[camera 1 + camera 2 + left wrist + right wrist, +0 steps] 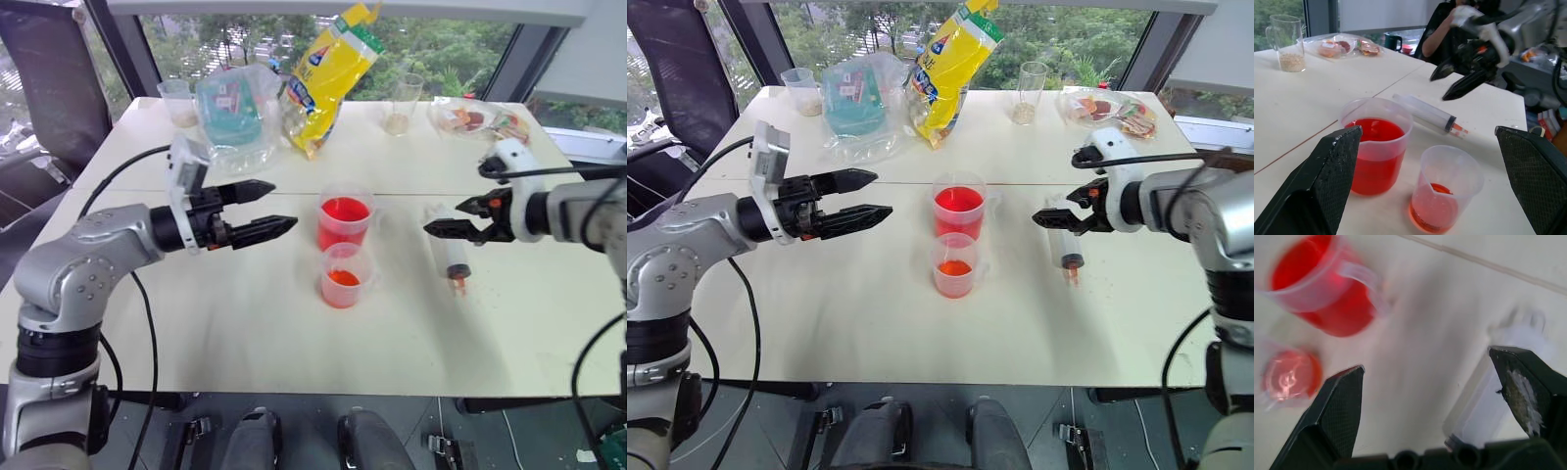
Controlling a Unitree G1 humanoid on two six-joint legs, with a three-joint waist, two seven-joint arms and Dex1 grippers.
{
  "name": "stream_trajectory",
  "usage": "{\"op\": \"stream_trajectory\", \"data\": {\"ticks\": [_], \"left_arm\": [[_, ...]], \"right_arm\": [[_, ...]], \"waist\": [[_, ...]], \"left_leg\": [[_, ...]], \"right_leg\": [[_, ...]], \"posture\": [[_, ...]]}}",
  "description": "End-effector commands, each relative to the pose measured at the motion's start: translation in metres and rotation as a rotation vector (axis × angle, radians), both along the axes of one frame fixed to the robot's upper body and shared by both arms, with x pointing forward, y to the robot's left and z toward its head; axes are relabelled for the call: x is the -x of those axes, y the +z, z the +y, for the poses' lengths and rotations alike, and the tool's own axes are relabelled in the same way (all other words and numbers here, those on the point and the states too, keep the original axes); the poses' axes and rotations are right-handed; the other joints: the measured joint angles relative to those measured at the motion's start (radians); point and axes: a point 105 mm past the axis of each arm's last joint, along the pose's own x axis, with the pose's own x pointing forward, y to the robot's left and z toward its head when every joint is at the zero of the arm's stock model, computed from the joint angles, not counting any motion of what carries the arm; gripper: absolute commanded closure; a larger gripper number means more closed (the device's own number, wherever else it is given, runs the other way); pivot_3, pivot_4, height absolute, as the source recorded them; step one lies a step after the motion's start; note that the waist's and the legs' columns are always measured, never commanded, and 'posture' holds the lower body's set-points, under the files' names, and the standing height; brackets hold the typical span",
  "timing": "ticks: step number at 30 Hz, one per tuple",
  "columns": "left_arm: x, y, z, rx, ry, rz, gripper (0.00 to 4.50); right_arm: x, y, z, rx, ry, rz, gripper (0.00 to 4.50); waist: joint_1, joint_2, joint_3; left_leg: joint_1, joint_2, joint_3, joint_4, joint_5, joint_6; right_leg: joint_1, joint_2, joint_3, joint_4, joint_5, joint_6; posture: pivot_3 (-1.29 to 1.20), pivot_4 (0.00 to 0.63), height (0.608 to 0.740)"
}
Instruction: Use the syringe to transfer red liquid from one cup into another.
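The syringe (454,257) lies flat on the white table (245,343), right of the cups, with its orange-red tip (458,284) toward the front edge. The larger clear cup (345,220) holds red liquid (1376,133). Close in front of it stands a shorter clear cup (343,276) with a little orange-red liquid at the bottom. My right gripper (446,217) is open well above the syringe, fingers pointing left and down; in the right wrist view the syringe's barrel (1484,401) lies beside one finger. Left of the cups, my left gripper (282,206) is open and level, pointing at them.
Along the table's far side stand a yellow bag (328,73), a clear bag with a teal item (235,108), a glass with grains (402,103), a small cup (176,98) and wrapped food (475,117). A person (1449,29) sits beyond the right arm.
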Motion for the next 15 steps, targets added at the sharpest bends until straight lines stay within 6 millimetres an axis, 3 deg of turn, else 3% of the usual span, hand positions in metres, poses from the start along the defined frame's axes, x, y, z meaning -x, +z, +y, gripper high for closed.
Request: {"op": "stream_trajectory", "data": {"ticks": [1,7,15], "left_arm": [[0.002,0.009,-0.003,0.005,-0.011,-0.058,0.00],[0.003,0.006,-0.006,0.025,-0.008,-0.063,0.00],[0.004,0.003,-0.006,0.042,0.018,-0.070,0.00]], "right_arm": [[-0.016,0.002,-0.017,0.029,-0.140,0.013,0.09],[-0.038,-0.023,-0.030,0.018,-0.275,0.121,0.09],[-0.055,-0.051,-0.030,0.060,-0.286,0.171,0.09]], "waist": [[0.000,0.000,0.000],[0.000,0.000,0.000],[-0.002,0.000,0.000]], "left_leg": [[0.000,0.000,0.000,0.000,0.000,0.000],[-0.001,0.000,0.001,0.000,0.000,0.000],[-0.001,0.000,0.001,0.000,0.000,0.000]], "right_leg": [[0.000,0.000,0.000,0.000,0.000,0.000],[-0.001,0.000,0.000,0.000,0.000,0.000],[-0.001,0.000,0.000,0.000,0.000,0.000]], "posture": [[0.00,0.150,0.740],[0.00,0.150,0.740],[0.00,0.150,0.740]]}}
